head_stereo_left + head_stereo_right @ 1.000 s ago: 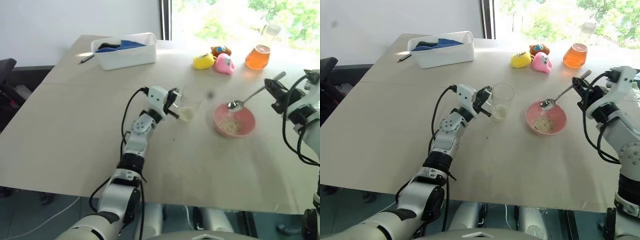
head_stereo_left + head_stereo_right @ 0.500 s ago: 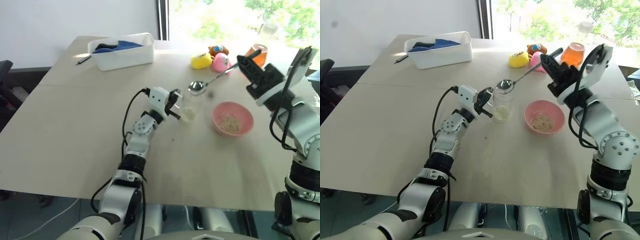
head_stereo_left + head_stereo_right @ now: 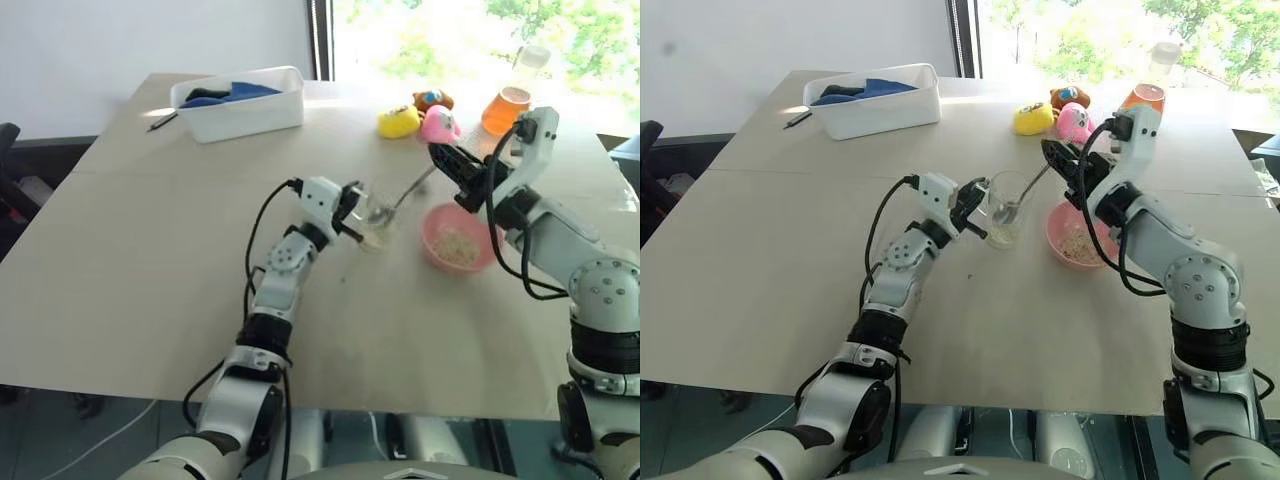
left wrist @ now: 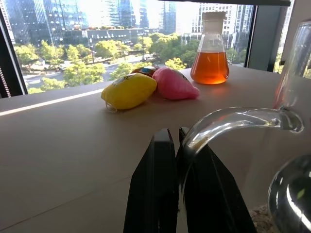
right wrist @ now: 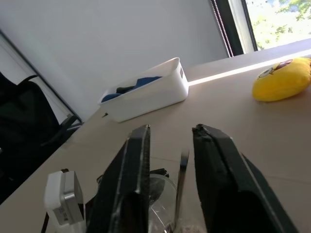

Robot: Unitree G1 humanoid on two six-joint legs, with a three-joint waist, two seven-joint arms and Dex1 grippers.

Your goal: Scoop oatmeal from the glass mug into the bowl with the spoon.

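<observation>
Two relations are decisive for the coming move – how the spoon (image 3: 1026, 192) lies and where the bowl (image 3: 1058, 240) sits from it. The spoon's small oval end is seen inside the glass mug (image 3: 1006, 200), low down near the pale oatmeal (image 3: 1002, 236) at the bottom. Its long handle slants up out of the rim, away from the robot and to its right, and ends between the fingers of the right gripper (image 3: 1053, 158).

In the right wrist view those fingers (image 5: 136, 160) are spread, with the thin handle standing in the gap. No pinch on it can be made out, and whether it leans on one finger cannot be told.

The mug is kept upright on the table by the left gripper (image 3: 974, 206), whose fingers (image 4: 160, 194) are pressed together on the curved glass handle.

The pink bowl is placed just beside the mug on the robot's right, under the right forearm, with some oat flakes (image 3: 1078, 244) already lying in it. It is therefore the right arm that is nearer to the bowl – the side toward which the handle already leans.

It is judged that the handle must be firmly gripped before a loaded spoon can be lifted clear of the rim and carried the short way rightward.
</observation>
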